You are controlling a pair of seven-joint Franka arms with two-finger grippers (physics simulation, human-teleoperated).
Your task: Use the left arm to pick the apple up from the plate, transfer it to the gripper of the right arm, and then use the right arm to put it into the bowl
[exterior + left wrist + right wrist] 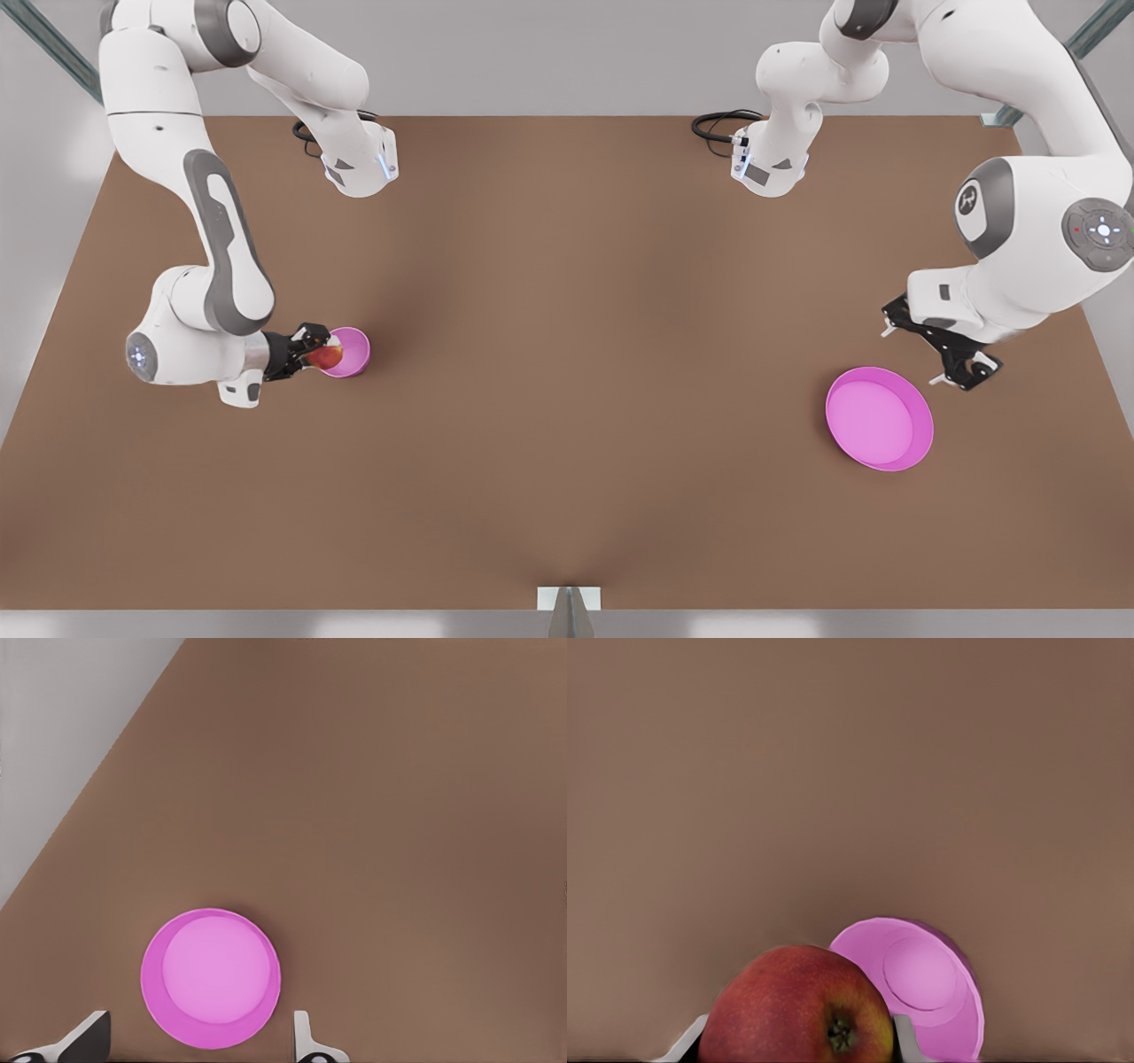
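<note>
A red-and-yellow apple (325, 356) (799, 1010) is clamped between the fingers of my right gripper (314, 350) (796, 1041), at the front view's left. It sits right beside the near rim of the small deep pink bowl (351, 352) (930, 983), whose inside holds nothing. At the front view's right lies the wide shallow pink plate (879, 418) (211, 979), with nothing on it. My left gripper (911, 356) (197, 1041) hovers just behind the plate's edge, open, with nothing between its fingers.
The brown table (567, 354) stretches wide between bowl and plate. Both arm bases stand along the far edge with black cables (719, 124). A small metal bracket (569, 601) sits at the middle of the near edge.
</note>
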